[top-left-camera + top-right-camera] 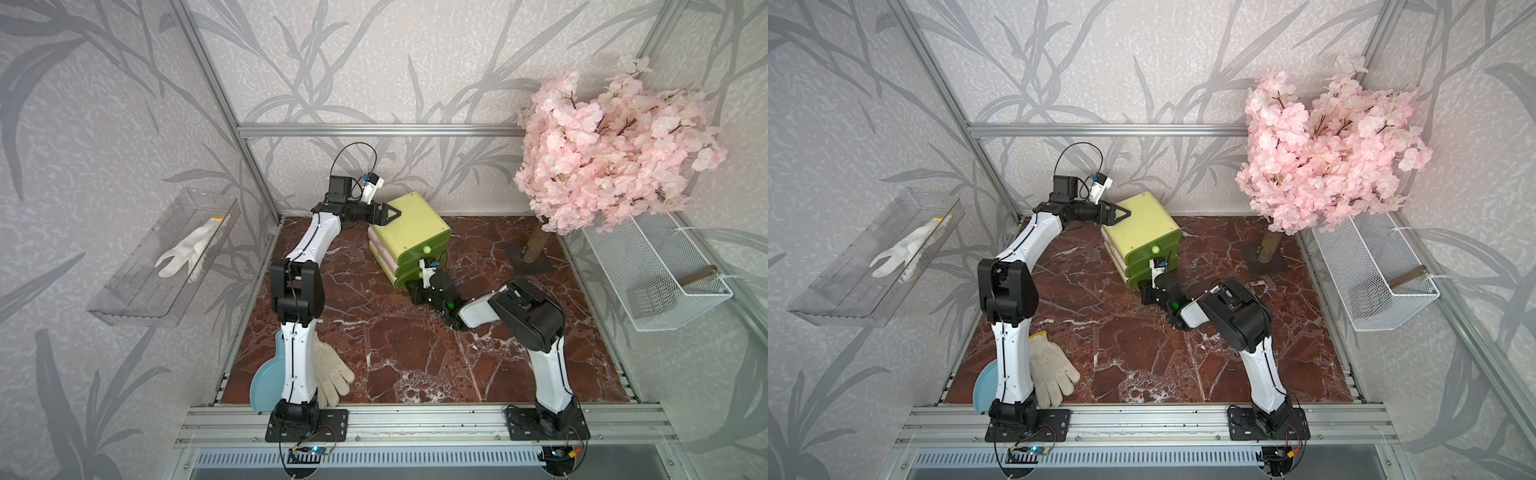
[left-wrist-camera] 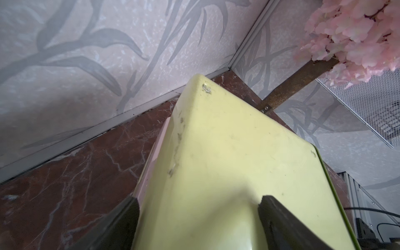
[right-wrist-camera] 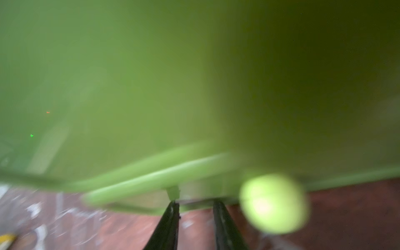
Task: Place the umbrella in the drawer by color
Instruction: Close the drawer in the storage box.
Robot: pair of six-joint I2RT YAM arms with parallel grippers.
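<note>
- Right gripper [image 3: 194, 205] sits low at the front of the drawer [image 1: 409, 232]. Its fingers are drawn close with a slim gap, and the blur keeps you from telling whether they pinch anything.
- You risk a miss. The bottom knob [image 3: 273, 203] lies beside the fingers, not between them, so a pull from here would likely slip off the front lip.
- A hard tug could drag or twist the whole drawer, which stands on the table [image 1: 374, 340] toward the back wall, because only one of its corners is braced.
- No umbrella is recognisable in any view, so you cannot match colours.
- Your right arm is folded, elbow raised, forearm sloping down to the drawer's front.
- Left gripper [image 2: 198, 199] is spread wide astride the drawer's far rear corner. That arm reaches long, with its wrist about level.
</note>
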